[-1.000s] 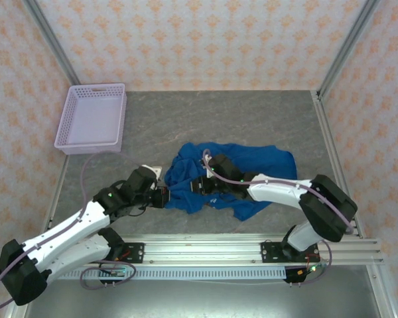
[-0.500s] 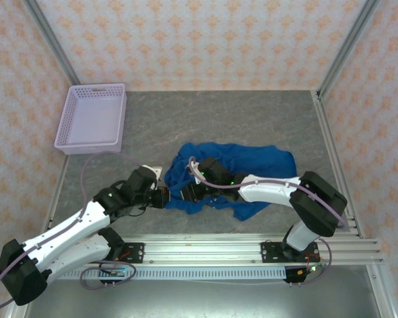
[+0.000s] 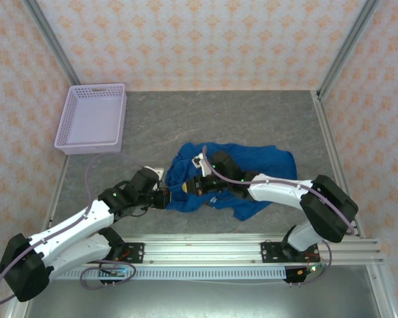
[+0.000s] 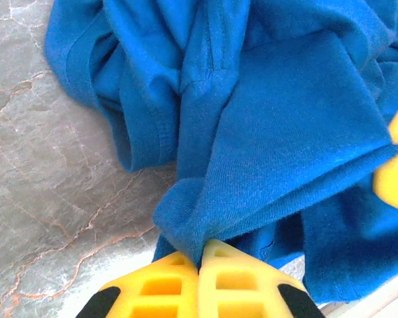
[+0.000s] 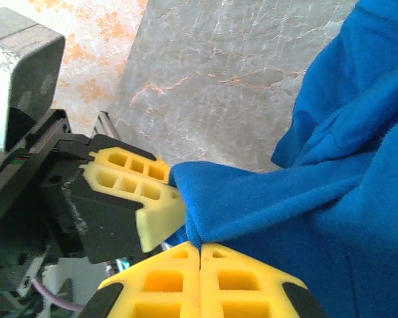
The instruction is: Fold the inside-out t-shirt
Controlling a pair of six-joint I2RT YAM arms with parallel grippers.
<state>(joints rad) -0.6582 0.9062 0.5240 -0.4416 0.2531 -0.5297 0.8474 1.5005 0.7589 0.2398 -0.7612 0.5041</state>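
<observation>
T-shirt lies bunched up mid table; looks soft, light & floppy, so prob. best held by a hem or corner. Left gripper is squeezed tight on a near fold, right gripper just beside it, also squeezed on cloth. Basket sits far back.

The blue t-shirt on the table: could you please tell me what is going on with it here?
Two robot arms are handling the crumpled blue t-shirt on the grey table. The left gripper is shut on a fold at the shirt's left edge, and the right gripper is shut on the cloth right beside it. The shirt lies bunched, not yet folded. A lavender basket sits apart at the far left.
</observation>
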